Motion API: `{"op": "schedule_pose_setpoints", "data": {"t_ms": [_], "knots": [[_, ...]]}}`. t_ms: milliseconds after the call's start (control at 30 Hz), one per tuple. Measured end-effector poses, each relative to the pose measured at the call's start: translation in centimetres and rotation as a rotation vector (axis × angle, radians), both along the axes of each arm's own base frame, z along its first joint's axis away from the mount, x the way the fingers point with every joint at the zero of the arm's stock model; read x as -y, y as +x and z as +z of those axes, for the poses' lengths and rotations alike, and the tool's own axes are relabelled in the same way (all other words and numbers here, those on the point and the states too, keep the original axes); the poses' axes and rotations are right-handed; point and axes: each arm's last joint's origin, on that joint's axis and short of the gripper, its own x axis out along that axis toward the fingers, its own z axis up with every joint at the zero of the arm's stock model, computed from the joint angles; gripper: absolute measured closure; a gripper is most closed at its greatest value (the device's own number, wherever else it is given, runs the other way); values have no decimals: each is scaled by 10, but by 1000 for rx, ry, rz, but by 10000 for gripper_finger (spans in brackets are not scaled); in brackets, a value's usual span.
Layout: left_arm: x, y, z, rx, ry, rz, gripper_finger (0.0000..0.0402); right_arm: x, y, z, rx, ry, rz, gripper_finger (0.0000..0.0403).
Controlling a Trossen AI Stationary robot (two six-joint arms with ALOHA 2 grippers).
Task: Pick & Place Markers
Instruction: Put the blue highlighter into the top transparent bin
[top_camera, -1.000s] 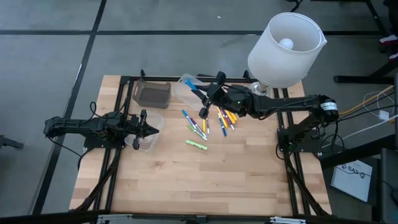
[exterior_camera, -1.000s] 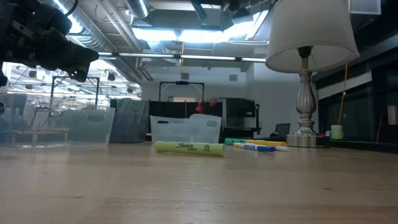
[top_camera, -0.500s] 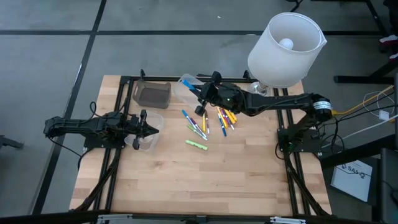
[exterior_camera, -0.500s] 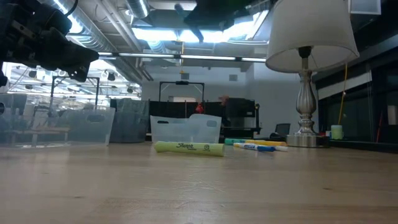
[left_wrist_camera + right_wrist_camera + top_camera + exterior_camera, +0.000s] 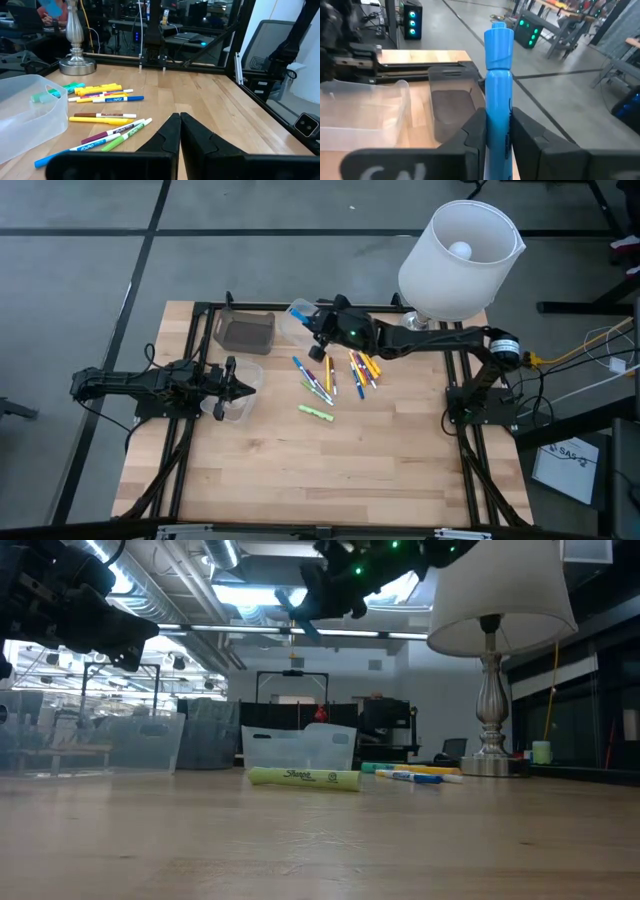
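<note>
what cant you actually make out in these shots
- Lower part of the blue marker: right wrist view, hidden between the right end effector fingers.
- Which container the marker is over: high view, the right end effector covers the clear container.
- Contents of the dark bin: high view, too small to tell.
- Marker count in the loose pile: they overlap.
- Left end effector: shut, parked by the small clear cup; the cup's contents are unclear.

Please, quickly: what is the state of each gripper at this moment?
Left gripper: closed, holding nothing, beside a clear container.
Right gripper: closed on a blue marker, lifted above the table.
</note>
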Motion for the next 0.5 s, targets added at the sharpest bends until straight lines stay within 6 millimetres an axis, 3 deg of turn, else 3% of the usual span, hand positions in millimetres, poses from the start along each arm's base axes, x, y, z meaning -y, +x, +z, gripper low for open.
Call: {"op": "schedule_pose_setpoints", "data": {"t_ms": [500], "knots": [[0, 0, 0, 0, 0, 0, 395, 31, 7, -32, -45, 124, -29, 332]]}}
